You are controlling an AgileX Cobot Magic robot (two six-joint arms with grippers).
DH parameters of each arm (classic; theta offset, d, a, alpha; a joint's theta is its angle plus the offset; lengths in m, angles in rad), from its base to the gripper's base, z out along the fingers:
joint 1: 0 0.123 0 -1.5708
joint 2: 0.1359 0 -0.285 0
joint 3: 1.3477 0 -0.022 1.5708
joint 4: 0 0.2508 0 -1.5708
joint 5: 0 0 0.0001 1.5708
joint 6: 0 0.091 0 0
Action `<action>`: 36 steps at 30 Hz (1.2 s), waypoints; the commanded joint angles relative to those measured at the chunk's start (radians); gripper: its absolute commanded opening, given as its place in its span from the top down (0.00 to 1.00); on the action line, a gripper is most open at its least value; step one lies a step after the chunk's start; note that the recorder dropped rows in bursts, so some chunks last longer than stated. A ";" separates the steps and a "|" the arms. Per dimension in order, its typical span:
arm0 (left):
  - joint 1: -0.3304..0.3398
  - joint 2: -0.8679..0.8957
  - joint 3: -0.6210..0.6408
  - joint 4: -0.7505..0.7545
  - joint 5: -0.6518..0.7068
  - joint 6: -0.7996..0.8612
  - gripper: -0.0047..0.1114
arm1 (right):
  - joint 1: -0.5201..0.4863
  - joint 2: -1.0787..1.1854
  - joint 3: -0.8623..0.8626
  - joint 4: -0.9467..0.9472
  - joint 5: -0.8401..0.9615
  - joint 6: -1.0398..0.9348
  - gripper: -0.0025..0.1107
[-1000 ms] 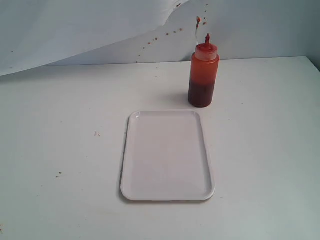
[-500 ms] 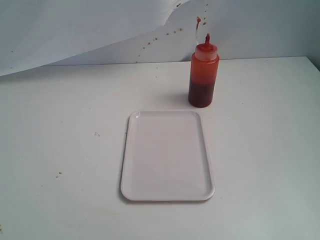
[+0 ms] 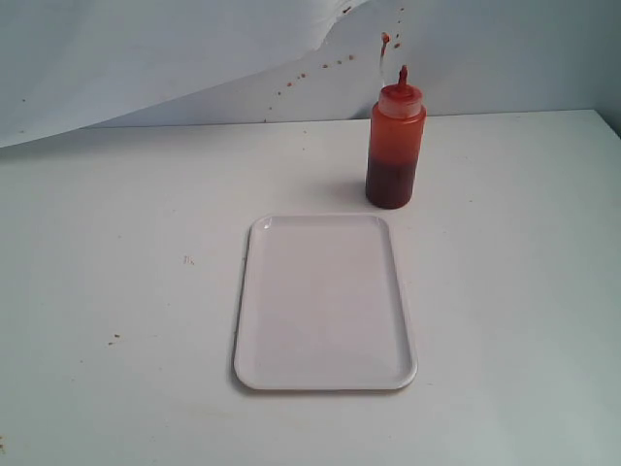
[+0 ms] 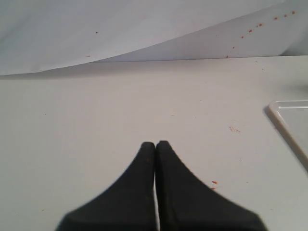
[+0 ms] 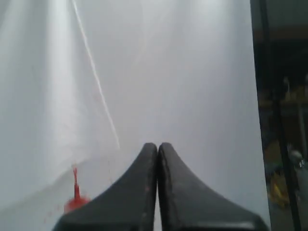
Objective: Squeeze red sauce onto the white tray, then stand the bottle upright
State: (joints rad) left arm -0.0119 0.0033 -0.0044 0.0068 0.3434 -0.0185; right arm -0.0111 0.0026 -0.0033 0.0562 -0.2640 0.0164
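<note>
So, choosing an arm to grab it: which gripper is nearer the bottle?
Probably right: the bottle shows beside the right gripper; the left gripper sees only an edge of the white tray.

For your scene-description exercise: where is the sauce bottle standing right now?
In the exterior view the bottle stands upright on the table, right of centre, just beyond the far right corner of the white tray.
</note>
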 commanded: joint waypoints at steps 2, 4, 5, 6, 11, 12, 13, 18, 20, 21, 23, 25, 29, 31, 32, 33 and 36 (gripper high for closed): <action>-0.001 -0.003 0.004 -0.007 -0.010 -0.006 0.96 | 0.001 -0.003 0.003 0.008 -0.255 0.142 0.98; -0.001 -0.003 0.004 -0.007 -0.010 -0.006 0.96 | 0.001 -0.003 0.003 -0.001 -0.275 0.321 0.98; -0.001 -0.003 0.004 -0.007 -0.010 -0.006 0.96 | 0.001 -0.003 0.003 -0.014 -0.266 0.434 0.98; -0.001 -0.003 0.004 -0.007 -0.010 -0.006 0.96 | 0.001 -0.003 0.003 -0.032 -0.255 0.525 0.98; -0.001 -0.003 0.004 -0.007 -0.010 -0.006 0.96 | 0.001 -0.003 0.003 -0.315 -0.303 0.608 0.98; -0.001 -0.003 0.004 -0.007 -0.010 -0.006 0.96 | 0.001 0.005 -0.017 -0.411 -0.300 0.629 0.98; -0.001 -0.003 0.004 -0.007 -0.010 -0.006 0.96 | 0.001 0.039 -0.047 -0.495 -0.292 0.649 0.98; -0.001 -0.003 0.004 -0.007 -0.010 -0.006 0.96 | 0.001 0.361 -0.180 -0.603 -0.276 0.672 0.98; -0.001 -0.003 0.004 -0.007 -0.010 -0.006 0.96 | 0.001 0.555 -0.214 -0.603 -0.315 0.672 0.98; -0.001 -0.003 0.004 -0.007 -0.010 -0.006 0.96 | 0.001 0.656 -0.233 -0.606 -0.347 0.672 0.98; -0.001 -0.003 0.004 -0.007 -0.010 -0.006 0.96 | 0.001 0.838 -0.270 -0.606 -0.420 0.670 0.98; -0.001 -0.003 0.004 -0.007 -0.010 -0.006 0.96 | 0.001 1.040 -0.315 -0.614 -0.502 0.670 0.98; -0.001 -0.003 0.004 -0.007 -0.010 -0.006 0.96 | 0.001 1.374 -0.429 -0.662 -0.654 0.670 0.98; -0.001 -0.003 0.004 -0.007 -0.010 -0.006 0.96 | 0.001 1.537 -0.500 -0.702 -0.750 0.670 0.98; -0.001 -0.003 0.004 -0.007 -0.010 -0.006 0.96 | 0.001 1.610 -0.529 -0.714 -0.792 0.670 0.98; -0.001 -0.003 0.004 -0.007 -0.010 -0.006 0.96 | 0.001 1.677 -0.565 -0.734 -0.830 0.670 0.98; -0.001 -0.003 0.004 -0.007 -0.010 -0.006 0.96 | 0.001 1.829 -0.672 -0.833 -0.872 0.650 0.98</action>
State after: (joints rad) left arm -0.0119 0.0033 -0.0044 0.0068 0.3434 -0.0185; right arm -0.0111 1.7048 -0.5856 -0.6860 -1.0690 0.6838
